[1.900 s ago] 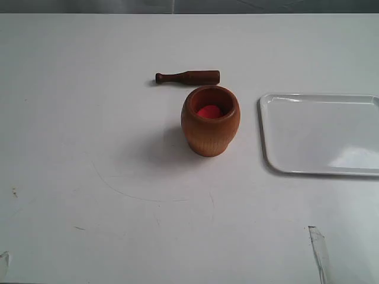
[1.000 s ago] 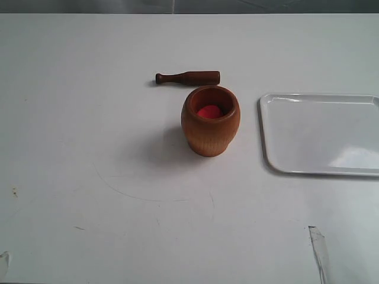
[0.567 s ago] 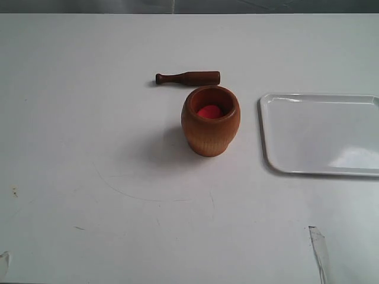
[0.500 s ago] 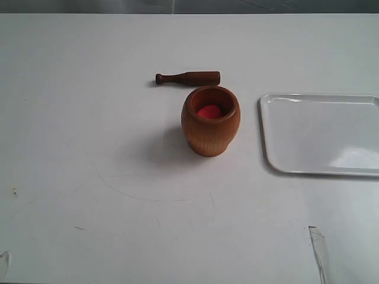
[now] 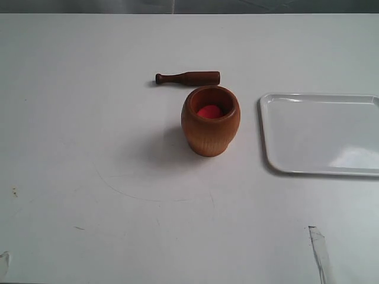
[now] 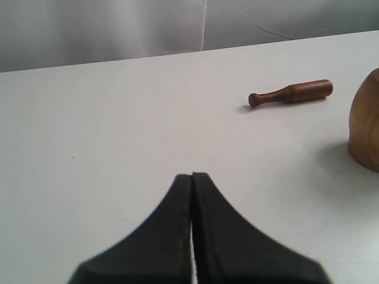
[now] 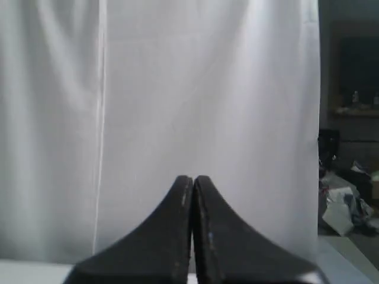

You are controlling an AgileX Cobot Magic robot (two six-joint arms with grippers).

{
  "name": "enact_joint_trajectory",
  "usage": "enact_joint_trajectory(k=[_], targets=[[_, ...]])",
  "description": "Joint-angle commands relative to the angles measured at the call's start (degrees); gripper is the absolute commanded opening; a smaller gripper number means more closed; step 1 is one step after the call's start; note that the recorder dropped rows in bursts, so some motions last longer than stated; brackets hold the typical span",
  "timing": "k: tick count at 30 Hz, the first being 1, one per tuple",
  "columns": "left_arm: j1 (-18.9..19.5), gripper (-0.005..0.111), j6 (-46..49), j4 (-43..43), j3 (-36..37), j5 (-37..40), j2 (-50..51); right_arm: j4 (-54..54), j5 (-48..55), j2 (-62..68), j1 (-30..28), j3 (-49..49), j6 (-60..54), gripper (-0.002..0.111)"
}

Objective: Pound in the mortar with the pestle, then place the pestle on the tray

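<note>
The light brown mortar (image 5: 211,121) stands upright mid-table with something red (image 5: 209,111) inside it. Just behind it lies the dark brown pestle (image 5: 188,77), flat on the table, knob end toward the left. The glossy white tray (image 5: 323,134) sits to the right of the mortar with nothing on it. No arm shows in the exterior view. My left gripper (image 6: 192,175) is shut with nothing in it; its view shows the pestle (image 6: 290,93) well ahead and the mortar's side (image 6: 364,124) at the picture's edge. My right gripper (image 7: 193,177) is shut on nothing, facing a white curtain.
The white table (image 5: 89,148) carries faint scuff marks and a curved scratch (image 5: 118,189) in front of the mortar. Bits of tape (image 5: 318,248) sit near the front edge. A white curtain (image 7: 195,89) and a cluttered room corner (image 7: 349,195) show in the right wrist view.
</note>
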Motion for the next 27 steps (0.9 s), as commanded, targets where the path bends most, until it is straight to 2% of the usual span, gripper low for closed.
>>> enact_joint_trajectory(k=[1,9,13,16,19,27], targets=[[-0.44,0.0,-0.47,-0.42,0.03,-0.17,-0.07,7.04,16.88,13.96,-0.33,-13.67,-14.01,0.0],[-0.44,0.0,-0.47,-0.42,0.03,-0.17,-0.07,28.1,38.08,42.51,-0.33,-32.52,-31.81,0.0],[-0.44,0.0,-0.47,-0.42,0.03,-0.17,-0.07,30.71,41.77,54.7,0.02,-38.98,-33.76,0.0],[-0.44,0.0,-0.47,-0.42,0.03,-0.17,-0.07,28.45,41.38,63.47,3.08,-42.59,-34.3,0.0],[-0.44,0.0,-0.47,-0.42,0.03,-0.17,-0.07,24.98,40.17,71.52,8.58,-46.47,-34.71,0.0],[-0.44,0.0,-0.47,-0.42,0.03,-0.17,-0.07,5.79,37.1,93.13,22.91,-62.95,-35.1,0.0]])
